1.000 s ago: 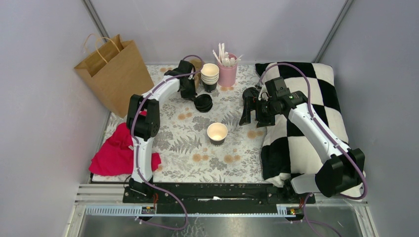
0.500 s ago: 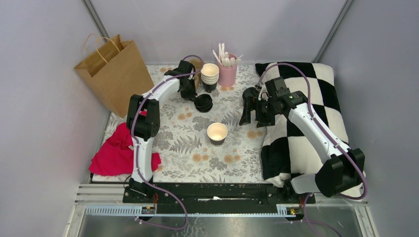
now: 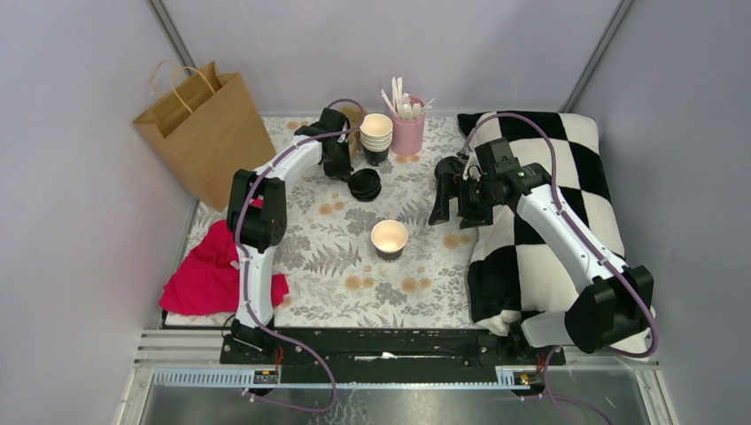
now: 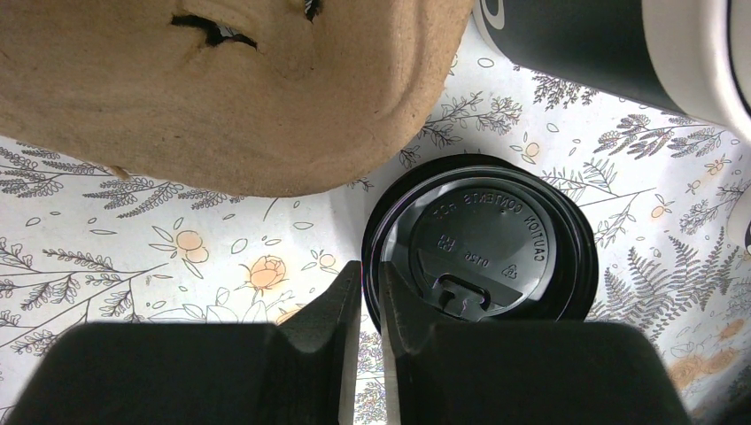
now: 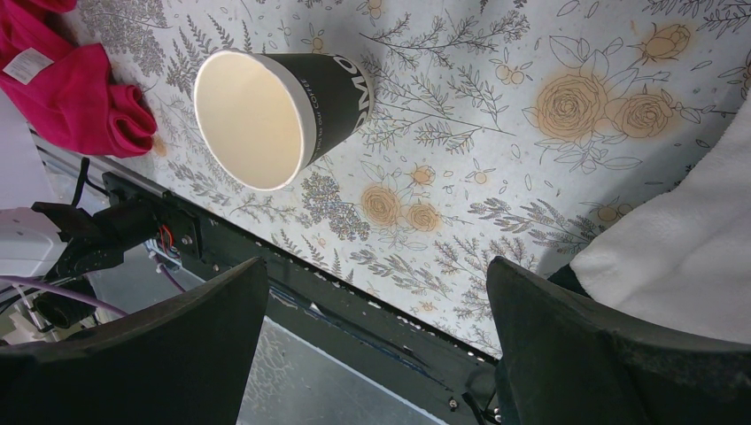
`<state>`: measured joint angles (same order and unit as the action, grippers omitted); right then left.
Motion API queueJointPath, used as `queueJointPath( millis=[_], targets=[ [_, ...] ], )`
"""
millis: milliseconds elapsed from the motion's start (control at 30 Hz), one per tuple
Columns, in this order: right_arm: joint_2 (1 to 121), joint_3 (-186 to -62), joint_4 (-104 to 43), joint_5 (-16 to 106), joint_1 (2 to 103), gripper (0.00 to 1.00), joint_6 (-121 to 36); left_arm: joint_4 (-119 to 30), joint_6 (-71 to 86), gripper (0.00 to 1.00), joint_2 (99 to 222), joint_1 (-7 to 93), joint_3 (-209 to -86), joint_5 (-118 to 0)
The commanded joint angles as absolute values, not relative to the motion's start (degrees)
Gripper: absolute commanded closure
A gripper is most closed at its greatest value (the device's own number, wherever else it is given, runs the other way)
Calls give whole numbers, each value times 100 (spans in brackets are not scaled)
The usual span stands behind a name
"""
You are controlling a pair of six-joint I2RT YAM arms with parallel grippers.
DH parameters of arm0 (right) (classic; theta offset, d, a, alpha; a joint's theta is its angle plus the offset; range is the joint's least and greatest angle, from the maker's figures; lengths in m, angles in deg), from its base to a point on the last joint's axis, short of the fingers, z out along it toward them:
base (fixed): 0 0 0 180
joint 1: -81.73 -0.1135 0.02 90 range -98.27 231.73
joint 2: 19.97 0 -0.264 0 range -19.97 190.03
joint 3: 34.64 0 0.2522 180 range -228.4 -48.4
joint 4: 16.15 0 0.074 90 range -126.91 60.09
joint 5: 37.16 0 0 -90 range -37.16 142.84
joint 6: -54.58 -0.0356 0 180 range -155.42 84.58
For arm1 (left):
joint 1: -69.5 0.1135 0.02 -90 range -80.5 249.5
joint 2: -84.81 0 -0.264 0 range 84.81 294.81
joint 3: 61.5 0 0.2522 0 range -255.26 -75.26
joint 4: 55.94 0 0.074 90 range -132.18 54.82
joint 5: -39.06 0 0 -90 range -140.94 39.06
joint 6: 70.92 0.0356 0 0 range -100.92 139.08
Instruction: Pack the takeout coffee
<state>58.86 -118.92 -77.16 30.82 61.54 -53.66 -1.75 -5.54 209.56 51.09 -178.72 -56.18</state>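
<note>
Lidless cup [image 3: 390, 238] stands upright mid-table. At its 11 o'clock the left gripper [image 4: 370, 292], narrow, pinches the rim of the top lid [image 4: 478, 243]; at 2 o'clock the right gripper [image 5: 372, 274] hangs wide, empty

On floral-print tablecloth [image 3: 416, 266]: lidless black paper cup [image 3: 389, 238], low stack of black plastic lids [image 3: 364, 184], nested paper cups [image 3: 376, 137], checkered pillow [image 3: 567, 159].

Glossy black lids [image 3: 364, 184], cup [image 3: 389, 237] black outside with cream-white inside, counter [image 3: 425, 266] white with grey ferns and orange roses, pillow [image 3: 576, 177] in black-and-white checks, magenta cloth [image 3: 208, 270], brown paper bag [image 3: 208, 133], pink holder [image 3: 408, 135].
</note>
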Motion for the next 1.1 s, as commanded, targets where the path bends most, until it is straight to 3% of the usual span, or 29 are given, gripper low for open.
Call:
queueJointPath(
  millis=[0, 400, 767, 1067],
  targets=[
    [5917, -12038, -7640, 2990, 6160, 0, -5306, -257, -502, 83, 20923, 5105, -17825, -5633],
    [5922, -12011, -7623, 2975, 6160, 0, -5308, -264, -481, 84, 20900, 5109, -17748, -5633],
    [5896, -12003, -7619, 2981, 6168, 0, -5304, -268, -481, 100, 20876, 5105, -17912, -5649],
    [5887, -12003, -7619, 2982, 6162, 0, -5309, -137, -619, 100, 20682, 5106, -18098, -5625]
  ],
)
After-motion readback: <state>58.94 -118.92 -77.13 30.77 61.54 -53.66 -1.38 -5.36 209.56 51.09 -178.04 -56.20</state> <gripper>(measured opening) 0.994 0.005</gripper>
